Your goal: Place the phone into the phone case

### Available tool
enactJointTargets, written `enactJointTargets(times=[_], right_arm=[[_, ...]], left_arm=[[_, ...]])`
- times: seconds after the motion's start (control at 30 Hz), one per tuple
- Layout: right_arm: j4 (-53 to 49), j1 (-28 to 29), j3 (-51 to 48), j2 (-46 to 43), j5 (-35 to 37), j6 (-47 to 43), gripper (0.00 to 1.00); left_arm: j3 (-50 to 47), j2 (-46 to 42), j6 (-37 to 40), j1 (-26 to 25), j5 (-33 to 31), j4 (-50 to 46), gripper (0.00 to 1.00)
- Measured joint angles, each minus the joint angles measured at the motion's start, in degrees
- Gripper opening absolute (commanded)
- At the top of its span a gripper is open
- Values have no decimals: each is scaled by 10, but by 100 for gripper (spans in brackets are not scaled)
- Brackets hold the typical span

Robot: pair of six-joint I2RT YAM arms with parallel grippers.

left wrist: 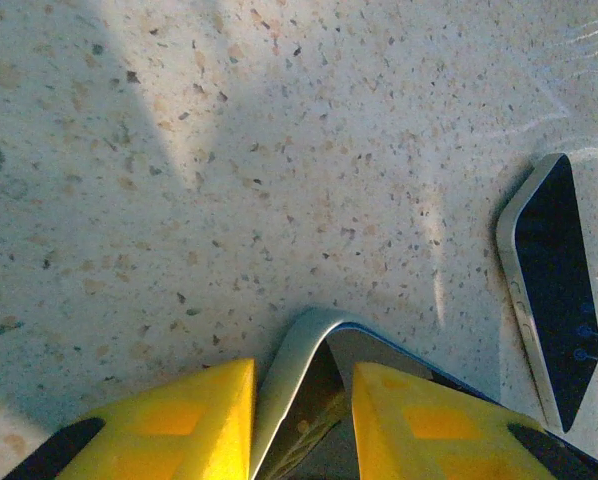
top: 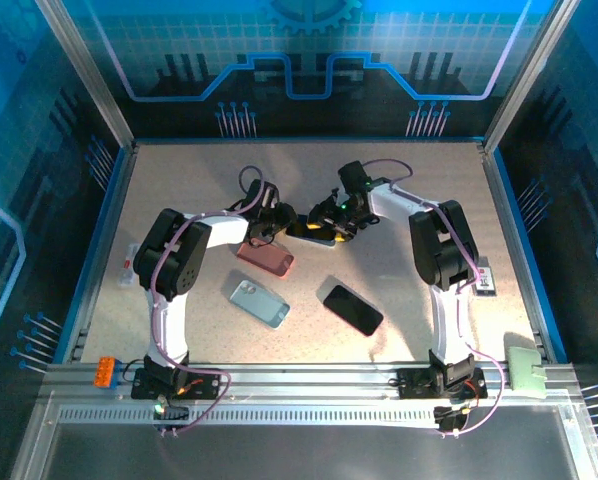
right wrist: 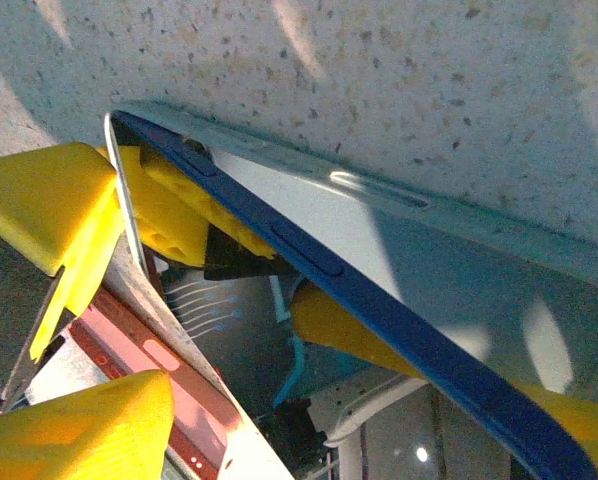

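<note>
Both arms reach in to mid-counter (top: 199,180) and meet over one item. The phone case (top: 317,238), pale shell with a dark blue rim (right wrist: 309,250), is tilted up off the surface between the two tools. Left end effector (top: 282,224) is at one rounded corner of the case (left wrist: 279,370); the yellow fingers (left wrist: 179,420) stand part open on either side. The phone (right wrist: 249,330) shows as a glossy dark face inside the blue rim; whether it is fully seated cannot be told. Right end effector (top: 331,222): fingers (right wrist: 39,200) straddle a thin pale edge, not clamping it. A pink case (top: 265,257) lies flat just beside the left tool. A pale blue case (top: 259,302) and a second phone (top: 352,309), screen up, lie nearer the bases, apart from each other.
</note>
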Motion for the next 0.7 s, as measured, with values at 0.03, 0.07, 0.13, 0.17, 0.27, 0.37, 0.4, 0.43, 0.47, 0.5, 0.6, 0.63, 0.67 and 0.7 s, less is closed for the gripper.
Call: enactJointTargets(times=[0.03, 0.07, 0.13, 0.17, 0.27, 0.37, 0.4, 0.43, 0.47, 0.5, 0.6, 0.63, 0.67, 0.7], right_arm=[[-7, 1, 3, 0, 3, -2, 73], [-13, 2, 5, 0, 7, -4, 74], [-22, 3, 7, 0, 10, -6, 75], [-25, 3, 7, 0, 11, -8, 76], [-37, 3, 12, 0, 16, -12, 78], [-51, 3, 18, 0, 24, -17, 85], [-56, 3, 20, 0, 26, -18, 90], [-59, 3, 23, 0, 26, -19, 92], [-62, 4, 27, 0, 28, -22, 93], [-64, 5, 29, 0, 30, -25, 93], [-69, 5, 31, 0, 34, -27, 94], [-70, 5, 31, 0, 34, -27, 94], [-70, 5, 31, 0, 35, -27, 95], [-70, 5, 32, 0, 36, -27, 95]], left_arm=[[0, 0, 0, 0, 2, 2, 31], [0, 0, 0, 0, 2, 3, 31], [0, 0, -1, -1, 4, 5, 31], [0, 0, -2, -2, 5, 6, 31], [-1, 0, -11, -4, 6, 11, 31], [-4, 0, -15, -5, 6, 20, 31], [-5, 0, -16, -6, 6, 21, 31], [-5, 0, -16, -7, 6, 21, 31], [-5, 0, -16, -7, 6, 23, 31], [-5, 0, -17, -7, 6, 24, 31], [-5, -1, -21, -7, 6, 26, 31], [-5, -1, -22, -8, 6, 28, 31], [-6, -1, -24, -8, 6, 29, 31], [-6, -1, -26, -8, 6, 30, 31]])
